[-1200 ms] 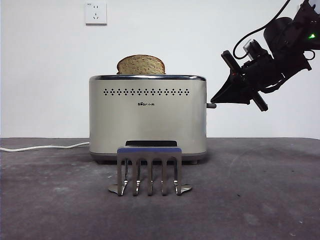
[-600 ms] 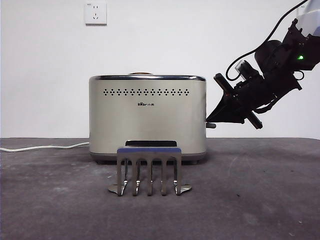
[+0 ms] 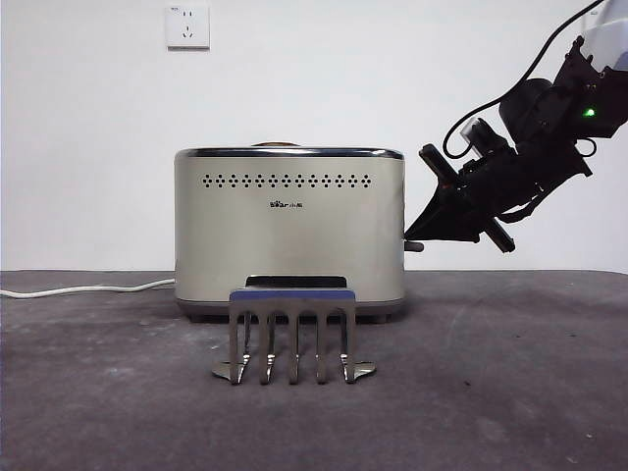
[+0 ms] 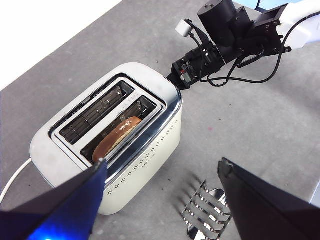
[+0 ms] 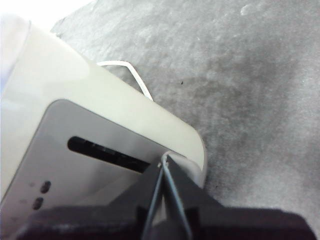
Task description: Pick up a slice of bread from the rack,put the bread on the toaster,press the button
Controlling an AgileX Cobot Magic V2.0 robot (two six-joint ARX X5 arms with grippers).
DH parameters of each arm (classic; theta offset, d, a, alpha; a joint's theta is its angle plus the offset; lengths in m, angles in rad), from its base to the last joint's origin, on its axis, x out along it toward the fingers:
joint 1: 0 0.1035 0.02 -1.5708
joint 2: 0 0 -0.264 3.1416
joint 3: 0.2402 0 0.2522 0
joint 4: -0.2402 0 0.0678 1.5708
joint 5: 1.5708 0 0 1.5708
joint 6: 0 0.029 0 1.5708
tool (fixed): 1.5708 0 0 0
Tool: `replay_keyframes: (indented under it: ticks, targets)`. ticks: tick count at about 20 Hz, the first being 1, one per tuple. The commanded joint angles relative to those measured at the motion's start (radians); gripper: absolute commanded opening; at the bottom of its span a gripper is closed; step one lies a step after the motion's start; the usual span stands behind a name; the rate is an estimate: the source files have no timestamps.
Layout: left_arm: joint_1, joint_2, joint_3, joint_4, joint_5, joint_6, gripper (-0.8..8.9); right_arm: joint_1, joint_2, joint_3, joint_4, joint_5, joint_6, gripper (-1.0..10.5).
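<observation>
The toaster (image 3: 289, 235) stands mid-table. The slice of bread (image 4: 116, 137) sits deep in the slot nearer the rack, and only a sliver of its crust (image 3: 275, 144) shows above the rim in the front view. The rack (image 3: 292, 334) stands bare in front of the toaster. My right gripper (image 3: 412, 236) is shut, its tip resting on the button (image 3: 418, 246) at the toaster's narrow end, low on the end panel. In the right wrist view the button shows just past the tips of the shut jaws (image 5: 164, 161), at the lower end of the end panel's slot (image 5: 100, 150). My left gripper (image 4: 162, 185) hangs open above the toaster (image 4: 150, 145) and rack (image 4: 207, 215).
A white cord (image 3: 88, 289) runs from the toaster along the table to the left. On the wall behind is a white socket (image 3: 188, 26). The right arm (image 3: 535, 147) reaches in from the upper right.
Since one second ago the right gripper has moved down with the button, and the bread has sunk from well above the rim into the slot. Nothing has moved in the last half second.
</observation>
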Motion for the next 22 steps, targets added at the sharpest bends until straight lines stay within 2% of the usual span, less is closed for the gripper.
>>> replay_keyframes:
  ticks: [1, 5, 8, 14, 17, 22]
  targets:
    - [0.000, 0.000, -0.005, 0.001, 0.000, -0.010, 3.77, 0.006, 0.061, -0.035, -0.070, 0.043, -0.012, -0.1]
    - [0.000, 0.000, -0.005, 0.000, 0.000, -0.010, 3.77, 0.006, 0.056, -0.035, -0.062, 0.037, -0.010, -0.1]
    - [0.000, 0.000, -0.005, 0.000, 0.000, -0.010, 3.77, 0.002, 0.013, -0.023, -0.053, -0.004, 0.000, -0.1]
    - [0.000, 0.000, -0.005, 0.000, -0.001, -0.010, 3.77, -0.008, -0.254, -0.015, -0.085, -0.002, -0.001, -0.1]
    - [0.000, 0.000, -0.005, -0.002, -0.001, -0.010, 3.77, -0.008, -0.431, -0.015, -0.218, -0.003, -0.022, -0.1]
    - [0.000, 0.000, -0.005, -0.046, 0.001, -0.011, 3.77, -0.006, -0.691, -0.015, -0.647, -0.002, -0.187, -0.1]
